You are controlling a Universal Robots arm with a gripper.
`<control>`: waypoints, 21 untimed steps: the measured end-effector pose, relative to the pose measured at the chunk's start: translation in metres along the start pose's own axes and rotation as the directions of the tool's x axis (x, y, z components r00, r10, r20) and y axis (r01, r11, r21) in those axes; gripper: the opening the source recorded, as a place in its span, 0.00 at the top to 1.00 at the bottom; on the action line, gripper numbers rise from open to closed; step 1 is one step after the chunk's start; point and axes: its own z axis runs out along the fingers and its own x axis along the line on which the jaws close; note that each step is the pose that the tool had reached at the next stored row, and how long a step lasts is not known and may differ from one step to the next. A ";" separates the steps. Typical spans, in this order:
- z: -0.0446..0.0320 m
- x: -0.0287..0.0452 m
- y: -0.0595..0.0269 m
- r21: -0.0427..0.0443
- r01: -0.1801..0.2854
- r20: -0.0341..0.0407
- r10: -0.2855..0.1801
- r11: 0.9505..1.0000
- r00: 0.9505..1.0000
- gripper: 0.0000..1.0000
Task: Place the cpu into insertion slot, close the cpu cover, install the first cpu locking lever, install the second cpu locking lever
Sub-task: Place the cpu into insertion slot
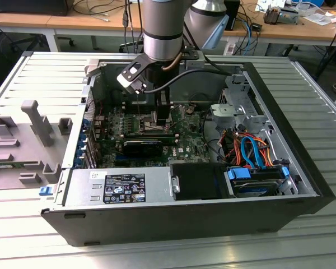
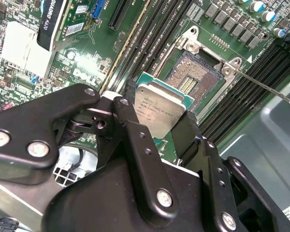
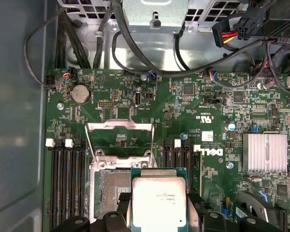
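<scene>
My gripper [image 2: 159,121] is shut on the cpu [image 2: 159,108], a flat square chip with a silver top and a green edge, held between two black fingers [image 2: 135,130]. In the first wrist view the cpu [image 3: 159,200] hangs above the green motherboard, overlapping one side of the insertion slot [image 3: 110,191]. The slot's dark pin field [image 2: 191,77] lies bare. The cpu cover [image 3: 120,126] stands flipped open at the slot's far edge. A thin locking lever [image 2: 263,86] sticks out, unlatched. In the exterior view the gripper [image 1: 160,116] reaches down into the open computer case.
Long black memory slots [image 3: 67,183] flank the socket on both sides. A graphics card [image 1: 143,147], a power supply [image 1: 117,188] and a drive bay with coloured cables [image 1: 252,151] crowd the case. Grey fixtures [image 1: 36,120] stand on the table at the exterior view's left.
</scene>
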 end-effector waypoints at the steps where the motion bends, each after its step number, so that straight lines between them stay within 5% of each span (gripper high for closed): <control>1: 0.0000 0.0000 -0.0002 0.000 0.000 0.000 0.000 1.000 1.000 0.46; 21: 0.0004 0.0001 -0.0056 0.000 0.000 0.000 0.000 1.000 1.000 0.46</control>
